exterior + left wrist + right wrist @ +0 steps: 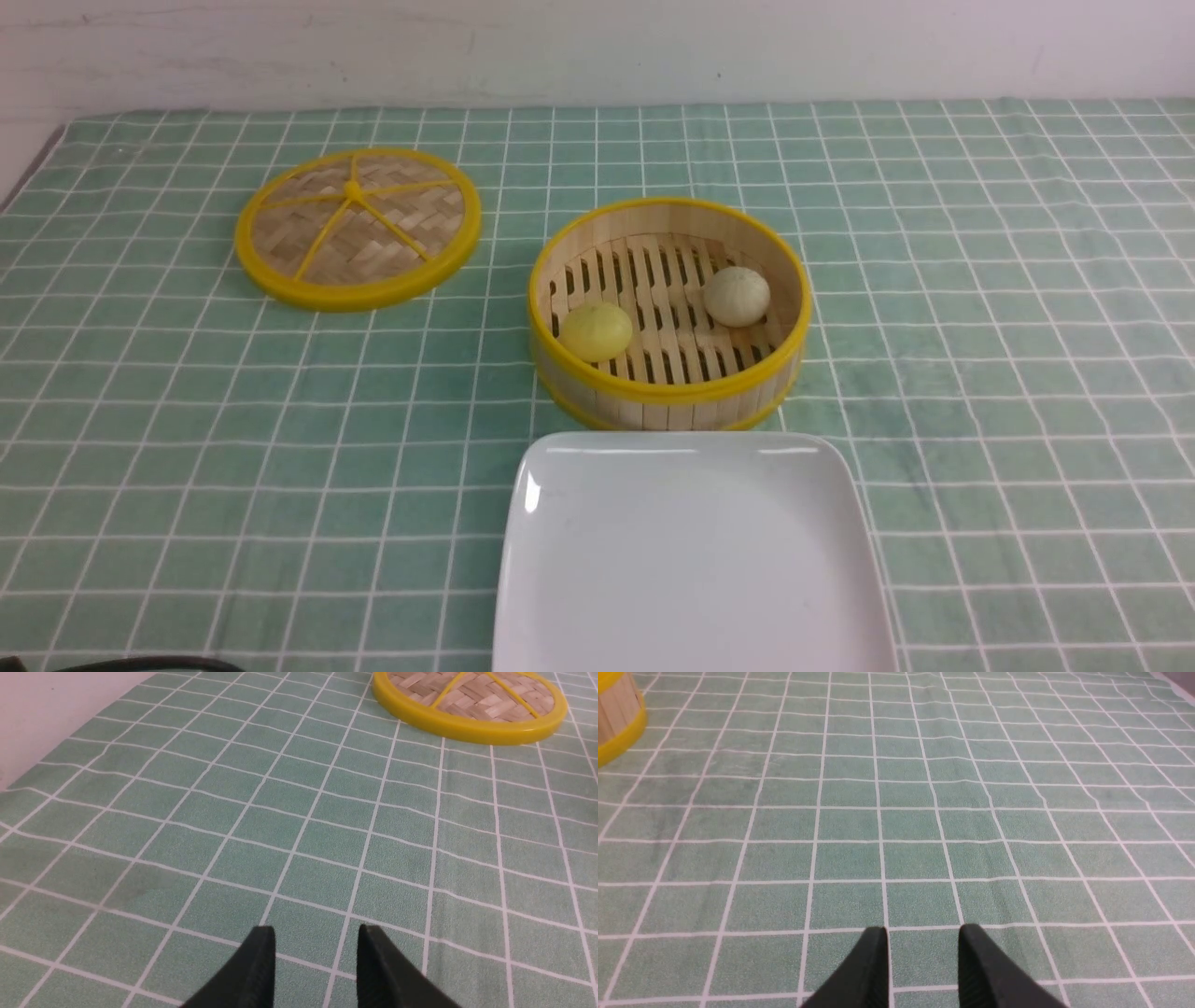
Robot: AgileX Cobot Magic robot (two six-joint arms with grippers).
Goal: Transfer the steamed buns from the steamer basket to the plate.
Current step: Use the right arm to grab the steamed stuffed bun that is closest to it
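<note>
The steamer basket [668,383] stands mid-table with both steamed buns on its slatted floor: the pale yellow bun [596,330] at its left, the off-white bun [737,296] at its right. The white square plate [691,560] lies just in front of the basket, nothing on it. Neither gripper shows in the front view. My left gripper [315,933] hovers over bare cloth, jaws a little apart, empty. My right gripper [922,933] is likewise a little apart and empty over bare cloth, with the basket's wall [616,714] far off at one corner.
The flat woven yellow-rimmed lid [358,227] lies on the green checked tablecloth left of and behind the basket; it also shows in the left wrist view [472,700]. A white wall runs along the table's far edge. A dark cable [140,665] shows at the front left edge.
</note>
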